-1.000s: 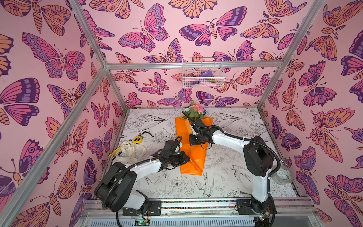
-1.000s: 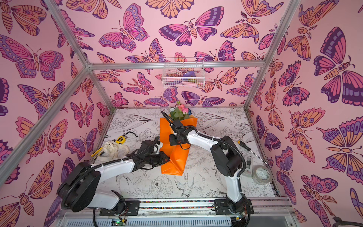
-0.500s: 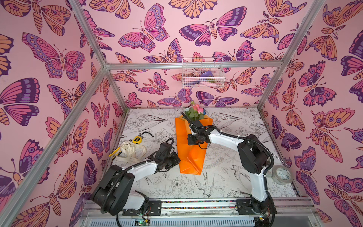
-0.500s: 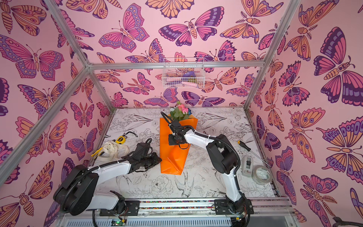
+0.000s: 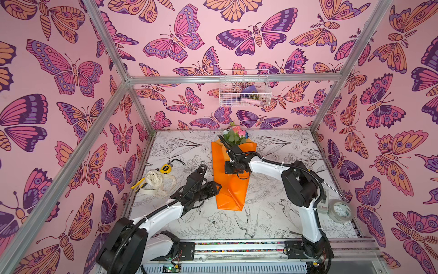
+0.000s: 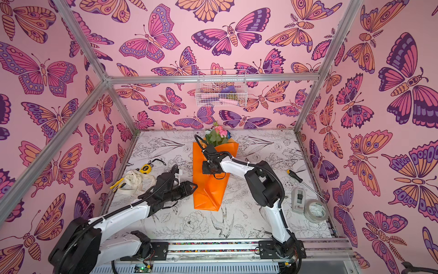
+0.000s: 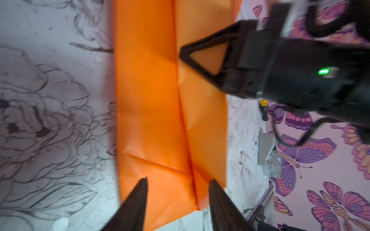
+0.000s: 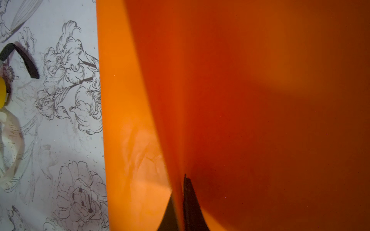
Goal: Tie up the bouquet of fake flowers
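Orange wrapping paper (image 5: 233,189) of the bouquet of fake flowers (image 5: 237,136) now lies folded into a narrow cone in the middle of the table (image 5: 272,213), blooms at the far end, point at the near end; a second ago it was about as wide, with the left gripper (image 5: 219,187) down on its left flap. That gripper has since let go and backed off to the paper's left edge: in the left wrist view its jaws stand well apart, paper lying beyond the tips, nothing held. Right gripper (image 8: 179,200) stays put, jaws closed tight on a raised fold of the paper around the cone's middle; whether any stems are caught in that pinch too is unclear, the view is all orange. So the wrap fold looks done and is kept shut by one arm only, left arm freed. Cream ribbon (image 5: 156,181) sits in a heap off to the left beside a yellow tape measure (image 5: 165,169), well apart from the bouquet, so the tie itself is not started. Likely next the left arm goes back over the paper and closes there; the risk is the flap springing open if the right pinch slips
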`<state>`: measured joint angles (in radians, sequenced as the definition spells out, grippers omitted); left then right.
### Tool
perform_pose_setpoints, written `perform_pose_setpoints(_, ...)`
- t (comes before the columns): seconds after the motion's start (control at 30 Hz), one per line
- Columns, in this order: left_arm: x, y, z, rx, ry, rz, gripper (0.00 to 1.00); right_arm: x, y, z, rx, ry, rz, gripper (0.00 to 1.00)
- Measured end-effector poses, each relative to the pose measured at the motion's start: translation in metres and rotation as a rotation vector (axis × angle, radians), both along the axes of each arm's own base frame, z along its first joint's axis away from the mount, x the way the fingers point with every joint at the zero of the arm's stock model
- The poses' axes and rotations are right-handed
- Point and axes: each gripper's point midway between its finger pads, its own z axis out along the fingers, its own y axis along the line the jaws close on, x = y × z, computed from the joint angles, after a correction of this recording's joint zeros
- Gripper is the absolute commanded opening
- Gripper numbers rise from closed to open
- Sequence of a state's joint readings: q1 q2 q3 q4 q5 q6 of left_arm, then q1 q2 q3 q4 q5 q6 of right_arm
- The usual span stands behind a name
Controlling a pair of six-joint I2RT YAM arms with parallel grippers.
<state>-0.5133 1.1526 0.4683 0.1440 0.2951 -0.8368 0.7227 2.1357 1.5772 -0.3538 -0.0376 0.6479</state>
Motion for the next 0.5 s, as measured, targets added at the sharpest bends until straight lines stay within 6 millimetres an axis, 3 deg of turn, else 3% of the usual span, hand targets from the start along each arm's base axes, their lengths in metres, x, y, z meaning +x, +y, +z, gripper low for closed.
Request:
perform_pose_setpoints(0.1,-0.005,-0.009,0.008,-0.001,-0.044,-0.045,0.75,0.001,0.001,-0.001,0.003,0.001,-0.006,0.08)
perform_pose_setpoints(0.23,-0.014,-0.022,0.002,0.038,-0.054,-0.122,0.85,0.001,0.001,-0.002,0.003,0.004,-0.008,0.08)
perform_pose_setpoints(0.37,-0.015,-0.036,-0.003,0.092,-0.050,-0.187,0.80,0.002,0.001,-0.002,0.004,0.003,-0.009,0.08)
perform_pose_setpoints(0.5,-0.008,-0.048,-0.012,0.139,-0.043,-0.225,0.65,0.002,0.002,0.000,0.007,0.000,-0.008,0.10)
